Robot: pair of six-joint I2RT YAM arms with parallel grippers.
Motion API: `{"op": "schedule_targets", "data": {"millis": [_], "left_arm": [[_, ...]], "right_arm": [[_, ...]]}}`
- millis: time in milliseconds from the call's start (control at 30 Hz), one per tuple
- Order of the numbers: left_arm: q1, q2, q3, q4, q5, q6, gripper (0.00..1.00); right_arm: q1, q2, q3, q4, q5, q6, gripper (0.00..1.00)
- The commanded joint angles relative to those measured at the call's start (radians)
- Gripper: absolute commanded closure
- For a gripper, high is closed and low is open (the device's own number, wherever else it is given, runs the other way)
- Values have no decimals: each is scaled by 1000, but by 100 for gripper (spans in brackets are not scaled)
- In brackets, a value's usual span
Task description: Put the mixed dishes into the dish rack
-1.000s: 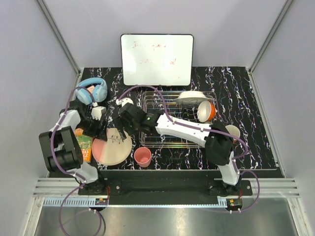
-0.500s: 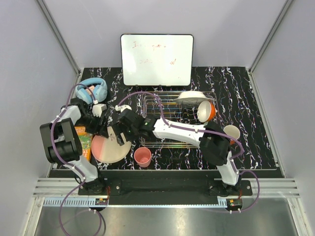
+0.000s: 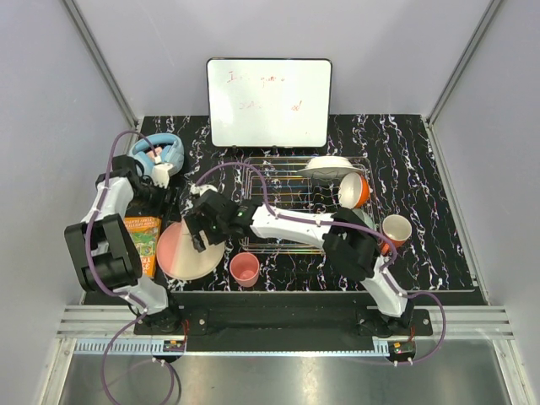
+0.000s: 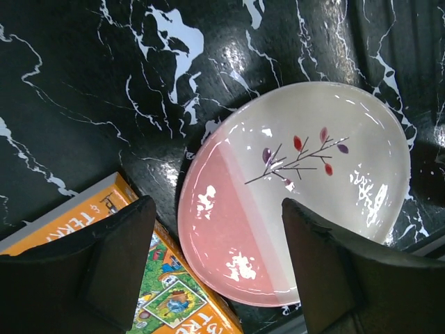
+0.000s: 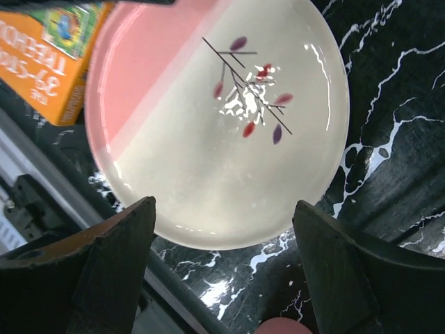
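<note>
Left gripper (image 4: 217, 209) hangs spread wide and empty above the table, by the far-left edge of the pink plate (image 3: 187, 255). That plate lies flat, its left rim against the orange book (image 3: 142, 240). Over its far side the right gripper (image 5: 222, 209) hovers, jaws wide apart, holding nothing. A pink cup (image 3: 245, 269) stands just right of the plate. Farther right, the wire rack (image 3: 270, 181) holds an orange bowl (image 3: 354, 190) on edge. An orange mug (image 3: 395, 229) stands on the table beyond.

probably robotics lab cell: grey panel walls (image 3: 51, 93), aluminium frame rails (image 3: 278, 319), whiteboard (image 3: 268, 101).
</note>
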Motion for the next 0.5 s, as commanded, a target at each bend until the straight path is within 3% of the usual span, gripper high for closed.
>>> {"op": "schedule_targets", "data": {"millis": [0, 467], "left_arm": [[7, 38, 42, 20, 40, 9, 24], [5, 172, -3, 101, -20, 54, 27]], "right_arm": [[-14, 52, 12, -70, 0, -8, 13], [-77, 32, -8, -84, 22, -20, 13]]}}
